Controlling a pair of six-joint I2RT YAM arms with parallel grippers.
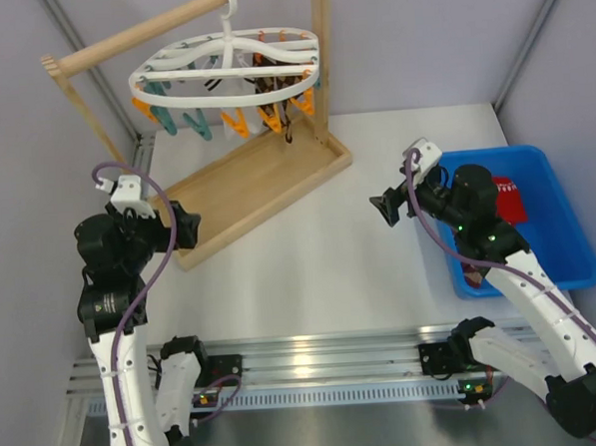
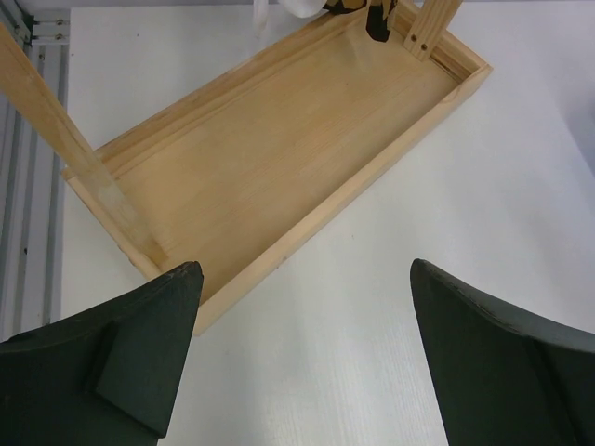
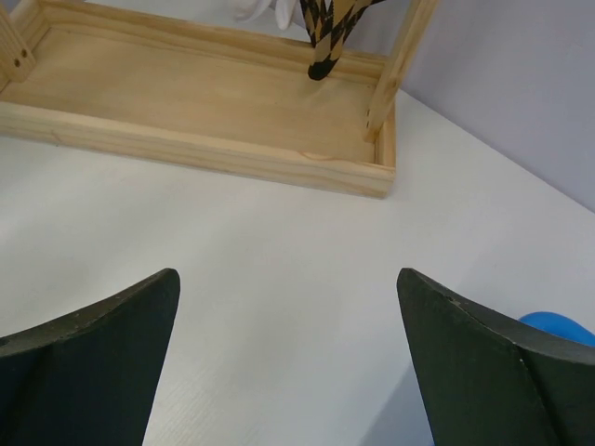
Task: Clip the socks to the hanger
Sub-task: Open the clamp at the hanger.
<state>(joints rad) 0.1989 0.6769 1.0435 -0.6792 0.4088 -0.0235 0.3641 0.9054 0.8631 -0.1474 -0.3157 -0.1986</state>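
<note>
The white oval hanger (image 1: 232,63) hangs by its hook from a wooden rod, with orange and teal clips (image 1: 235,122) dangling below it. One striped sock (image 1: 288,112) hangs from its right side over the tray; its toe shows in the right wrist view (image 3: 324,35) and in the left wrist view (image 2: 376,20). A red sock (image 1: 512,200) lies in the blue bin (image 1: 565,254). My left gripper (image 1: 190,229) (image 2: 305,269) is open over the table by the tray's near corner. My right gripper (image 1: 385,208) (image 3: 286,275) is open just left of the bin. Neither holds anything.
The wooden rack has a rod (image 1: 148,36), two uprights and a shallow tray (image 1: 246,191) (image 2: 279,139) (image 3: 186,102) at the back left. The blue bin's edge (image 3: 558,327) shows at the right of the right wrist view. Grey walls close the sides and back.
</note>
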